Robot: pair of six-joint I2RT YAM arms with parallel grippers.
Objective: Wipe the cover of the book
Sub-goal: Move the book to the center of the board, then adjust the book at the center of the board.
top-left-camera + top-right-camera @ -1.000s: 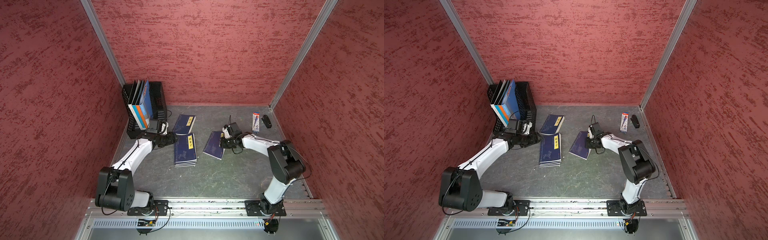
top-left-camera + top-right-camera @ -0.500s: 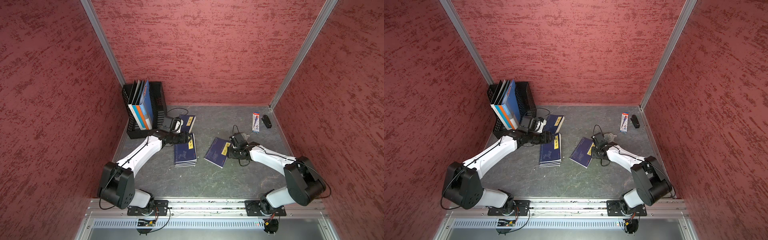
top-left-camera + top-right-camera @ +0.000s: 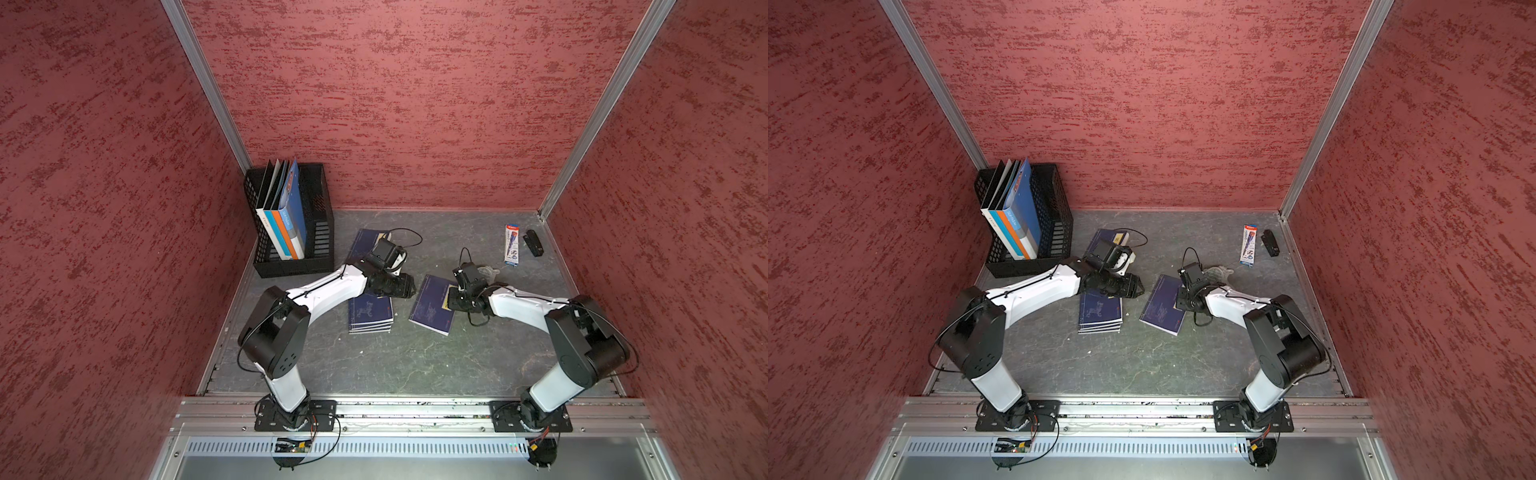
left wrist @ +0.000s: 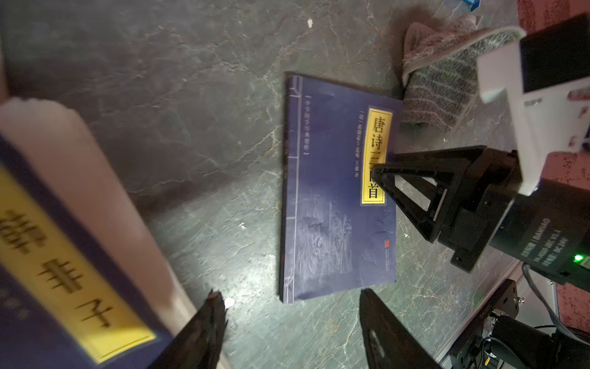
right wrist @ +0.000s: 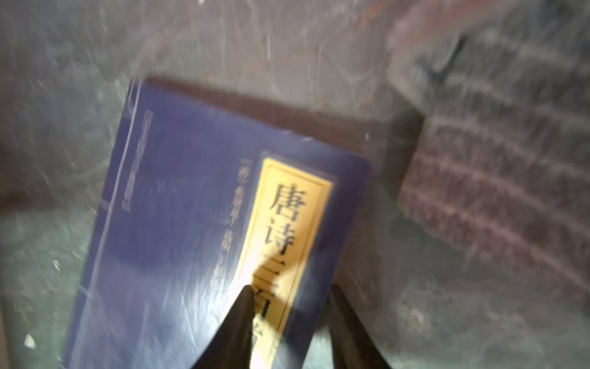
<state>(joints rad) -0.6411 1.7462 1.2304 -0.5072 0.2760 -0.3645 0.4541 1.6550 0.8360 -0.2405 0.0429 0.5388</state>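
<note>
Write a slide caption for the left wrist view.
Right gripper, empty, over the yellow label of the blue book; striped cloth lies beside it.

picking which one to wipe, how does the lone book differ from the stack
The lone book is one thin volume; the stack is several piled. The lone book lies skewed beside the cloth, with the right gripper over its label; the stack sits squarer, its far end under the left arm. Both have dark blue covers with yellow labels.
</note>
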